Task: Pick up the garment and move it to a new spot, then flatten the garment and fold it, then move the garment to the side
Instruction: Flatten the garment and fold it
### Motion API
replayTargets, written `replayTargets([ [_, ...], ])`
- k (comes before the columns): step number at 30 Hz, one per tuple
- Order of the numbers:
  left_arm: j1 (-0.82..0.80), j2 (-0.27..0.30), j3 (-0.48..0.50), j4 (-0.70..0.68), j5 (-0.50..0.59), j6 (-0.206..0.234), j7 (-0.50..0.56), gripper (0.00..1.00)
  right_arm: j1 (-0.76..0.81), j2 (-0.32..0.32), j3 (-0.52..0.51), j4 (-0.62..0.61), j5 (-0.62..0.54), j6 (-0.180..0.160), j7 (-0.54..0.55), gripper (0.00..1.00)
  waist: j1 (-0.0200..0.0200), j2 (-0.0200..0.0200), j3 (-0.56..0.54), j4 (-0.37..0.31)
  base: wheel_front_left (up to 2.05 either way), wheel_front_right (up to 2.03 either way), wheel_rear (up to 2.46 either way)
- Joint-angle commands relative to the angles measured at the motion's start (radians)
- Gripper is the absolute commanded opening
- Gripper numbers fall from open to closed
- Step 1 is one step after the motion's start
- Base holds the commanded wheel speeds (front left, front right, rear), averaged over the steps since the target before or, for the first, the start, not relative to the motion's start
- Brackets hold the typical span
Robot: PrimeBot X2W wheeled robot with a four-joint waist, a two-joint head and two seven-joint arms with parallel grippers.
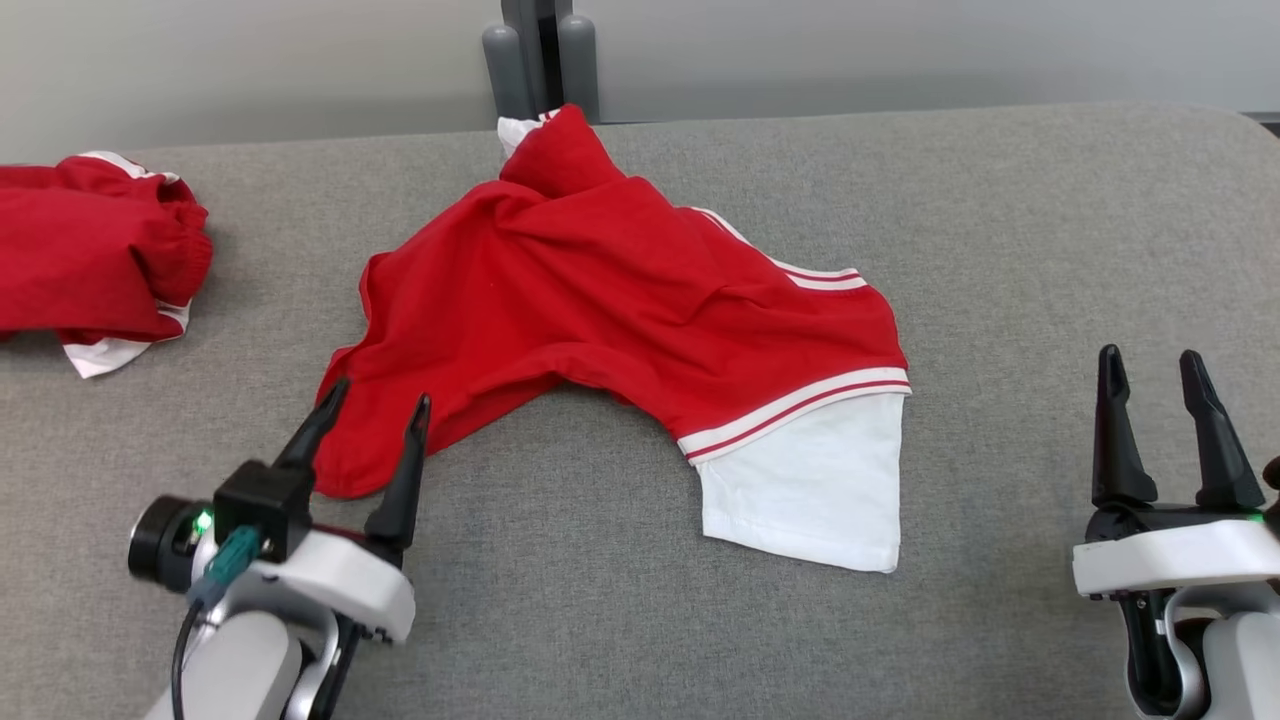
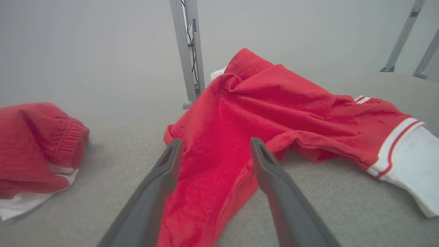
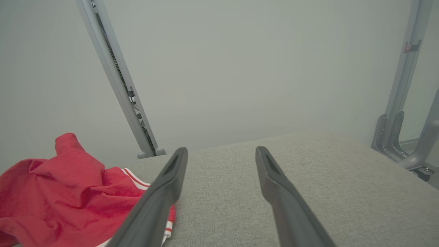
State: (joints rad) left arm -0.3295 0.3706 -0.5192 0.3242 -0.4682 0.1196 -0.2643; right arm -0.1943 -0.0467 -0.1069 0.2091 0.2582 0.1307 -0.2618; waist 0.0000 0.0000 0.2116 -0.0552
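The crumpled red cloth garment with white striped trim and a white panel (image 1: 610,300) lies at the middle of the flat grey fabric-covered desk (image 1: 1000,220). It is humped and twisted, so we judge flattening to be the step in hand. The left gripper (image 1: 381,393) hovers over the desk's near-left part, its jaws spread wide and empty astride the garment's red corner. The right gripper (image 1: 1150,355) sits at the desk's near-right part, jaws likewise spread and empty, well apart from the cloth.

To do it well, we would pinch that red corner with the left and bring the right to the white panel's free corner. Then we would draw both outward, low over the desk (a high lift would likely let the folds fall back in).

We count two grippers, one desk and two garments: this one and a second bunched red-and-white garment (image 1: 90,260) at the desk's left edge.
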Motion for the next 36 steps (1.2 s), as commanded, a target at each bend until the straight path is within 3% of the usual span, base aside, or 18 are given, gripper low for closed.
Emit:
replayTargets([
  [1, 0.047, -0.002, 0.022, -0.037, -0.012, 0.017, -0.001, 1.00, 0.013, -0.007, -0.013, 0.004, -0.001, 0.000, -0.004, 1.00, 0.0000, 0.0000, -0.010, 0.001, 0.00, 0.00, 0.00],
  [5, 0.160, -0.021, 0.076, -0.130, -0.025, 0.055, -0.001, 1.00, 0.031, -0.007, -0.021, 0.015, 0.018, 0.000, -0.004, 1.00, 0.0000, 0.0000, -0.028, -0.004, 0.00, 0.00, 0.00],
  [12, 0.323, -0.047, 0.178, -0.218, -0.024, 0.091, -0.001, 1.00, 0.058, -0.007, 0.052, 0.034, 0.041, 0.000, -0.004, 1.00, 0.0000, 0.0000, -0.079, -0.029, 0.00, 0.00, 0.00],
  [25, 0.506, -0.099, 0.293, -0.263, 0.002, 0.073, -0.001, 1.00, 0.105, -0.007, 0.145, 0.079, 0.067, 0.000, -0.004, 1.00, 0.0000, 0.0000, -0.189, -0.057, 0.00, 0.00, 0.00],
  [36, 0.552, -0.124, 0.336, -0.259, 0.028, 0.050, -0.001, 1.00, 0.101, -0.007, 0.191, 0.124, 0.051, 0.000, -0.004, 1.00, 0.0000, 0.0000, -0.216, -0.053, 0.00, 0.00, 0.00],
])
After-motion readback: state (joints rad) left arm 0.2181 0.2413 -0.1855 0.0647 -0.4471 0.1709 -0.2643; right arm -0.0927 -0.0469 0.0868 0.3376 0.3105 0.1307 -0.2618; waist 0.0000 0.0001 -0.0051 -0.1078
